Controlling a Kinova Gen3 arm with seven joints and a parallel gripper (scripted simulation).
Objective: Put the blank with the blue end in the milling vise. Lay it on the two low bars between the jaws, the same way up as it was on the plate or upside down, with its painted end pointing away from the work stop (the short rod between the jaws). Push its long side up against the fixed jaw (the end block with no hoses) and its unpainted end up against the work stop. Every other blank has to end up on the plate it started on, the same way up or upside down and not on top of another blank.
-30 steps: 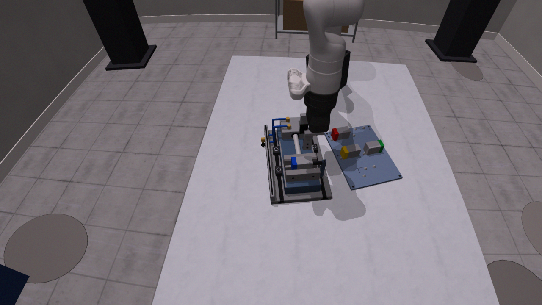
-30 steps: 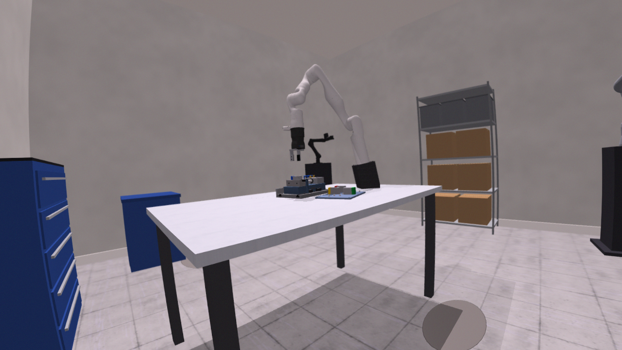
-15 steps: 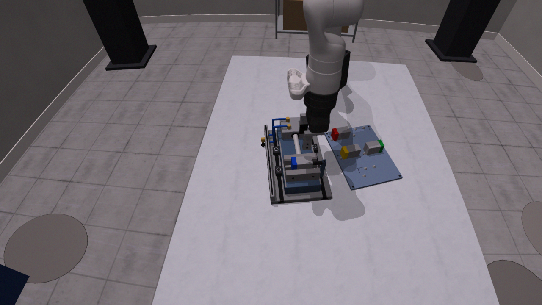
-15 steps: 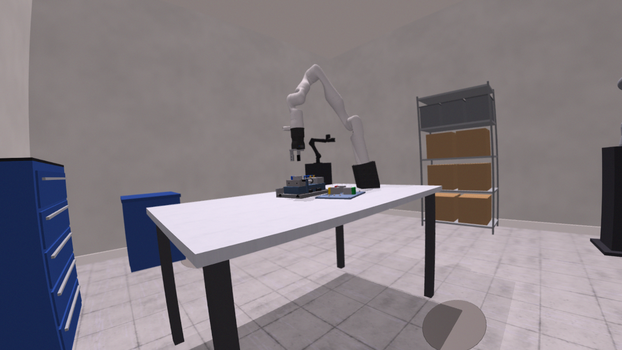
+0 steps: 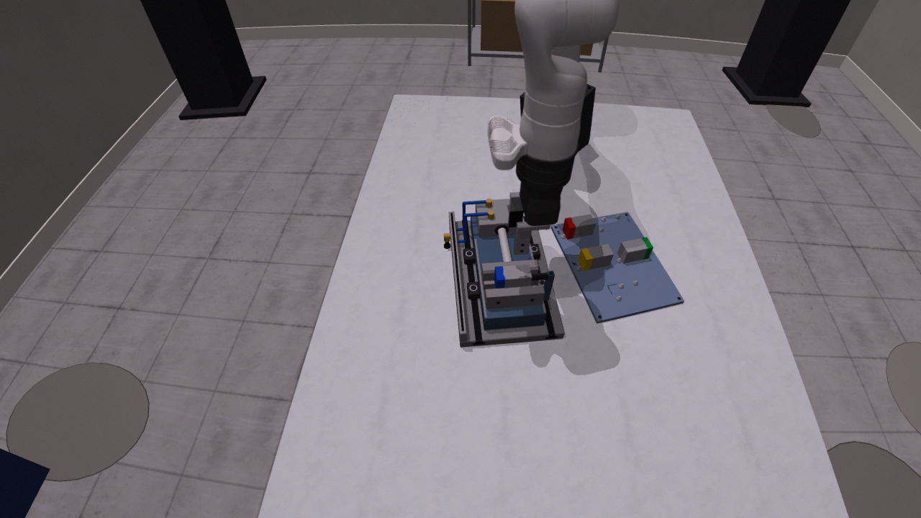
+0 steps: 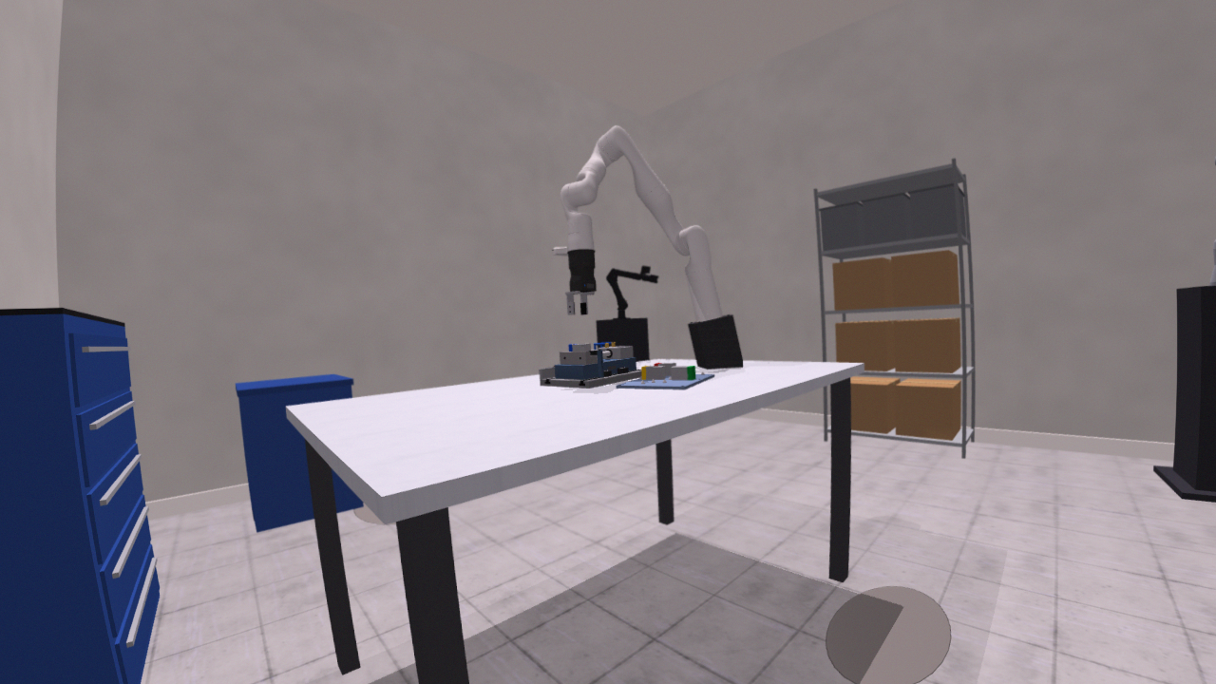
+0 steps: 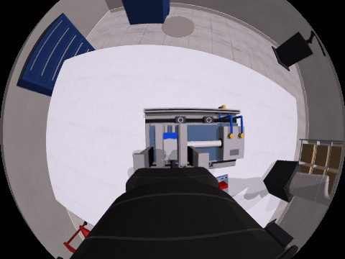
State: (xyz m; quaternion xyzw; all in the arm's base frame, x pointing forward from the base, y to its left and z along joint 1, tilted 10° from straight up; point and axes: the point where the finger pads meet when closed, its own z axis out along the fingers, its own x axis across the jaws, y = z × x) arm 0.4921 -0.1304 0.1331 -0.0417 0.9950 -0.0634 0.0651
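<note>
My jaws (image 5: 519,224) (image 6: 577,306) hang wide open, gripping nothing, above the blue-ended blank (image 5: 512,276) (image 7: 170,147) (it lies in the vise (image 5: 515,316) (image 6: 586,368) (image 7: 203,163)).

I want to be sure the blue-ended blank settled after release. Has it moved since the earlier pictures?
No, the blue-ended blank sits at the same place against the fixed jaw in the top view.
</note>
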